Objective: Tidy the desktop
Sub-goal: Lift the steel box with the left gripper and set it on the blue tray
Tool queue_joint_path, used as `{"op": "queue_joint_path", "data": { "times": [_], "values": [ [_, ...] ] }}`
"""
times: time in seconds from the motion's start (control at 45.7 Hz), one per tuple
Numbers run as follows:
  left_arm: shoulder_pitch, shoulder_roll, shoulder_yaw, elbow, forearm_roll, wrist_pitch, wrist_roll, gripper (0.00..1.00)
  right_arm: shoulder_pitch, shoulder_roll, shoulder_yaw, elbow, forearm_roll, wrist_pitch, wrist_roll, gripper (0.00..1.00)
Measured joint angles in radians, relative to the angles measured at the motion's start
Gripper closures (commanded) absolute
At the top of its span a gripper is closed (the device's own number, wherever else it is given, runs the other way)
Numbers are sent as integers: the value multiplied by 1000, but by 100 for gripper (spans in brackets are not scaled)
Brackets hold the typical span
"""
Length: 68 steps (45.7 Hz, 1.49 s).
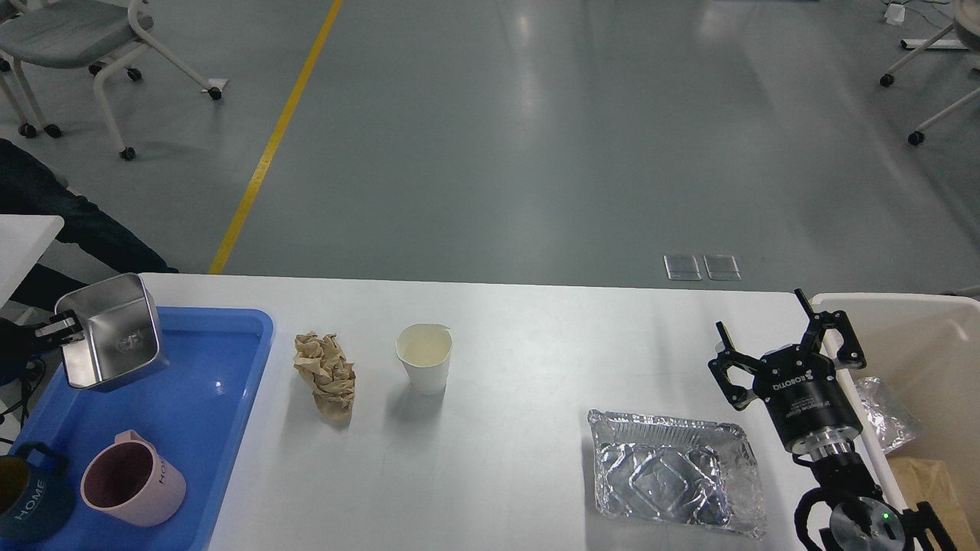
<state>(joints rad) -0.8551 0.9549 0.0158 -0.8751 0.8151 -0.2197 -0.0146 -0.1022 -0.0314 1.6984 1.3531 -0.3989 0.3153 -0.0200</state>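
The white surface (521, 344) spreads across the lower half of the head view, with a blue tray (199, 398) at its left end and a beige bin (930, 337) at its right end. The left tool (55, 329) shows only at the left edge, its fingers closed on the rim of a steel rectangular pan (115, 333), which it holds tilted above the tray's far left corner. On the tray stand a pink mug (134, 478) and, partly cut off by the frame, a dark blue mug (27, 501). A crumpled brown paper (327, 373) lies just right of the tray, and a white paper cup (424, 357) stands upright near it. The right tool (781, 333) hangs over the surface's right end beside the bin, fingers spread wide and holding nothing. A crinkled foil tray (674, 471) lies on the surface just left of and below it.
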Motion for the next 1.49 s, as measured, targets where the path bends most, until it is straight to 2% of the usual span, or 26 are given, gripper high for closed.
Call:
{"op": "queue_joint_path", "data": {
  "times": [0.307, 0.657, 0.723, 0.767, 0.789, 0.854, 0.876, 0.92, 1.095, 1.336, 1.49],
  "values": [
    [67, -156, 3, 141, -102, 39, 3, 98, -2, 1, 3, 0, 0, 1, 0, 0],
    [96, -239, 2, 258, -107, 44, -5, 96, -2, 11, 1, -1, 0, 2, 1, 0],
    [96, -262, 1, 281, -108, 44, -5, 94, -2, 12, 2, -2, 0, 3, 1, 0],
    [96, -279, 1, 299, -108, 46, -5, 85, -2, 12, 3, -2, 0, 4, 1, 0],
    [97, -286, 1, 307, -108, 46, -6, 76, -2, 12, 4, -2, 0, 4, 1, 0],
    [97, -308, 1, 330, -108, 46, -7, 34, -2, 13, 4, -2, 0, 4, 1, 0],
    [97, -314, 1, 335, -109, 46, -6, 24, -2, 13, 4, -2, 0, 4, 1, 0],
    [97, -325, 0, 344, -109, 46, -4, 15, -2, 13, 4, -2, 0, 4, 1, 0],
    [90, -337, -15, 350, -130, 39, -7, 4, -2, 13, 6, -2, 0, 4, 1, 0],
    [81, -322, -34, 342, -196, 17, -8, 4, -2, 12, 6, -2, 0, 4, 1, 0],
    [79, -279, -119, 332, -276, -22, -7, 4, -2, 13, 5, -2, 0, 4, 1, 0]
  ]
}}
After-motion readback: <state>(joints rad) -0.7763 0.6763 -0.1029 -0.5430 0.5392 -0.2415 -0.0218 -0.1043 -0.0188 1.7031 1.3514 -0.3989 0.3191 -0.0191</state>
